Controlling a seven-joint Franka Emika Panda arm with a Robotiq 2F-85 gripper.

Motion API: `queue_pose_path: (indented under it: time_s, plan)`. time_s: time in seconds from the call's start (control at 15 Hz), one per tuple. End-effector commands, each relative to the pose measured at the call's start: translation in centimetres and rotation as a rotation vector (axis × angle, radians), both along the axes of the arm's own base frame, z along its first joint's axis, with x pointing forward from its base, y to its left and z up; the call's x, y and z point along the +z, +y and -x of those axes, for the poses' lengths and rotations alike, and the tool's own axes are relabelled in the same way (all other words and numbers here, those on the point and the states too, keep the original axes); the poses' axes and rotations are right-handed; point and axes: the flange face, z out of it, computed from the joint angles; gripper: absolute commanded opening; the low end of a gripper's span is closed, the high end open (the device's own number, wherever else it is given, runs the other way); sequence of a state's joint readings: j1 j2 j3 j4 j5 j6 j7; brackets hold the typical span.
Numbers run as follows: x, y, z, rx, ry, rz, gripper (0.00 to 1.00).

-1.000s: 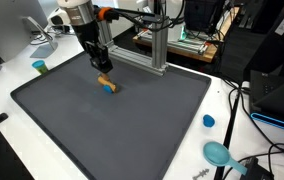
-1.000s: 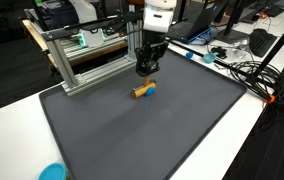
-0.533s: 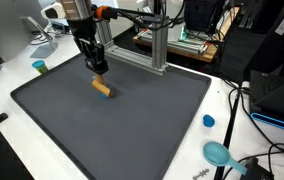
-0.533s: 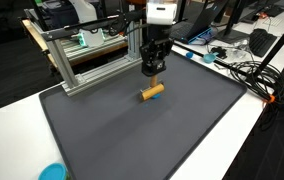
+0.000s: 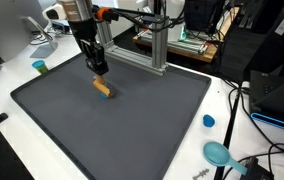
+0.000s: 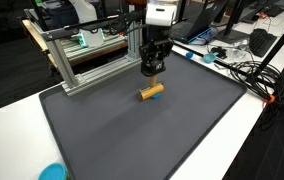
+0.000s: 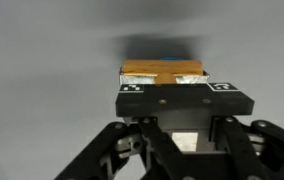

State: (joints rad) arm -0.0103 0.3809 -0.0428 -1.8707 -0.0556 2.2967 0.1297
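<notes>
A large dark grey mat (image 5: 132,120) covers a white table (image 5: 227,110). Behind it stands an aluminium frame (image 5: 158,45). The robot arm (image 5: 82,20) reaches down over the mat's frame-side part. Its gripper (image 5: 99,72) is clenched on the handle of a small orange cylinder (image 5: 102,87), which pokes out below the fingertips. The cylinder is close to the mat (whether it touches cannot be told). The wrist view shows the cylinder set crosswise. A small blue cap (image 5: 208,121) lies on the table, well apart.

Orange cylinder (image 6: 152,92) and jaws shifted slightly sideways; blue patch beside cylinder still visible.
</notes>
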Motion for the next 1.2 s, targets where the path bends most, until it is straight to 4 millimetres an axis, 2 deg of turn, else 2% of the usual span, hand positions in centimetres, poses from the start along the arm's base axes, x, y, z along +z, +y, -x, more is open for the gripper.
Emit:
queue_pose_path:
  time_s: [0.0, 0.2, 0.33, 0.6, 0.93, 1.13]
  plan:
    - [0.4, -1.3, -1.1, -0.133, -0.106, 0.069, 0.22]
    - [0.4, -2.9, -1.3, -0.235, -0.123, 0.143, 0.22]
    - [0.7, -2.8, -0.4, -0.197, -0.054, 0.117, 0.22]
    - [1.6, -1.2, 1.1, -0.041, 0.039, 0.060, 0.22]
    - [-0.3, 1.3, 1.1, 0.102, 0.113, 0.018, 0.22]
    - [-0.1, 1.1, 0.8, 0.130, 0.088, 0.012, 0.22]
